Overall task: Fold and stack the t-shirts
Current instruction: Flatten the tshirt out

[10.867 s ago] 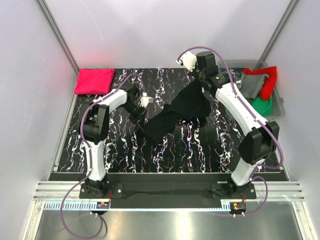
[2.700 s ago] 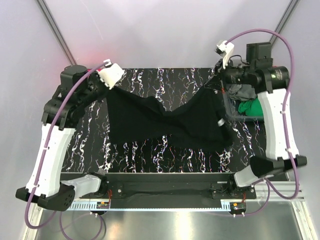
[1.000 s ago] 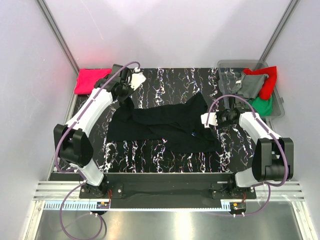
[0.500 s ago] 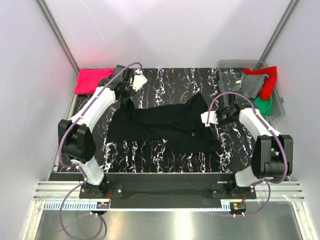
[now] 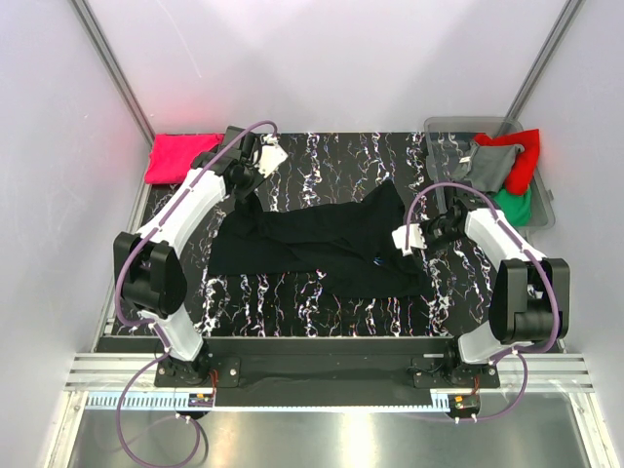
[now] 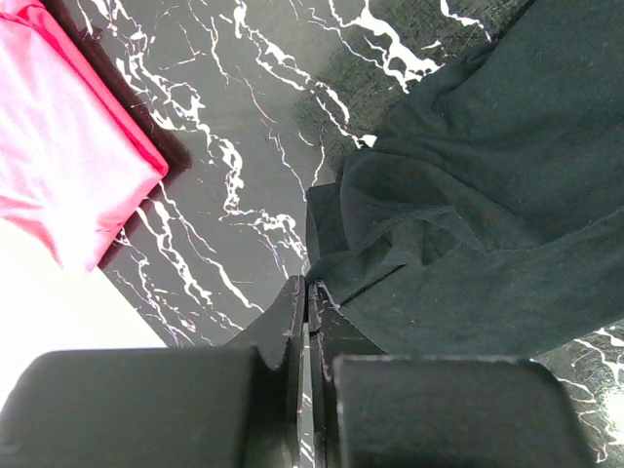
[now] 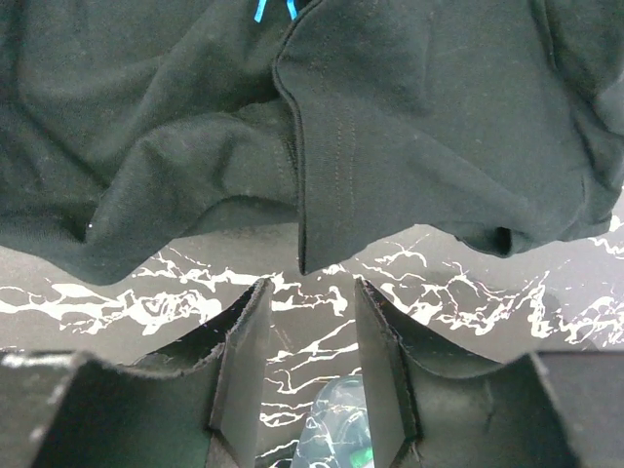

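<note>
The large black t-shirt (image 5: pixel 322 244) lies spread and wrinkled across the middle of the table, its light-blue mark (image 7: pixel 273 10) facing up. My left gripper (image 5: pixel 244 190) is at the shirt's far left corner, and in the left wrist view that gripper (image 6: pixel 310 285) is shut on the bunched corner of the black cloth (image 6: pixel 468 195). My right gripper (image 5: pixel 409 244) is low at the shirt's right edge. It stands open (image 7: pixel 310 288), with a hem corner (image 7: pixel 304 255) just ahead of its fingertips and only table between them. The pink-red t-shirt (image 5: pixel 182 156) lies folded at the far left corner.
A clear bin (image 5: pixel 458 127) at the far right holds red (image 5: pixel 522 156), grey (image 5: pixel 492 166) and green (image 5: pixel 512 205) t-shirts. The folded pink-red t-shirt (image 6: pixel 58 166) lies close to the left gripper. White walls close in the table's left, far and right sides.
Both arms have hardly moved. The black t-shirt lies as before, and neither gripper has opened or shut.
</note>
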Available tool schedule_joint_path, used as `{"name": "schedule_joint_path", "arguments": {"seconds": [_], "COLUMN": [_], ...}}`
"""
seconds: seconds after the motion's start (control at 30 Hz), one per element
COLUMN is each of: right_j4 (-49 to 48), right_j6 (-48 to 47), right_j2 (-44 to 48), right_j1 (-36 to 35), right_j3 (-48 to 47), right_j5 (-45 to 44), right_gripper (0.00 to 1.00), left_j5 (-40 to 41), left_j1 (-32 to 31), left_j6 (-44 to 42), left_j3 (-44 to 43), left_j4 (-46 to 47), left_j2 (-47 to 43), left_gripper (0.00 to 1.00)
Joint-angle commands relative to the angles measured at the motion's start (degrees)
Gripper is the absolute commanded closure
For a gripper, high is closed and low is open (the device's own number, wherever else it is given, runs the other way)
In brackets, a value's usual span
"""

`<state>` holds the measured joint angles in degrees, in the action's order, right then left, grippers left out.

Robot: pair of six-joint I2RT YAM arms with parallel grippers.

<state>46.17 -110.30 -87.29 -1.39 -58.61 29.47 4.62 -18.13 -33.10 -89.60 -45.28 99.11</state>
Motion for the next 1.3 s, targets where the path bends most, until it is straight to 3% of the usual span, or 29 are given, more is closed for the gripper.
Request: {"name": "schedule_joint_path", "arguments": {"seconds": [0.0, 0.53, 0.73, 0.97, 1.13, 1.27], "right_j4": [-1.5, -10.0, -9.9, -9.3, -9.2, -10.5], "right_j6": [-1.0, 2.8, 3.9, 5.4, 8.5, 18.7], "right_j2": [0.4, -1.5, -2.0, -1.4, 0.9, 3.0], "right_j1": [-0.5, -1.8, -2.0, -2.1, -2.2, -2.2], "right_j3": [1.0, 3.1, 2.3, 1.6, -0.4, -7.4], "right_j5": [0.8, 0.6, 0.1, 0.2, 1.6, 4.2], "right_gripper": [0.53, 0.55, 0.70, 0.98, 1.00, 1.00], "left_j5": [1.1, 1.5, 1.4, 1.1, 1.0, 1.6], "left_j1": [-0.3, -1.1, -1.1, -1.4, -1.6, -2.1], "left_j6": [0.4, 0.5, 0.6, 0.7, 0.0, -1.7], "left_j3": [-2.1, -2.1, -2.5, -2.7, -2.8, -3.1], "left_j4": [1.9, 1.9, 1.9, 1.9, 1.9, 1.6], "left_j2": [-0.9, 0.1, 0.6, 0.8, -0.5, -3.4], "left_gripper": [1.00, 1.00, 1.00, 1.00, 1.00, 1.00]}}
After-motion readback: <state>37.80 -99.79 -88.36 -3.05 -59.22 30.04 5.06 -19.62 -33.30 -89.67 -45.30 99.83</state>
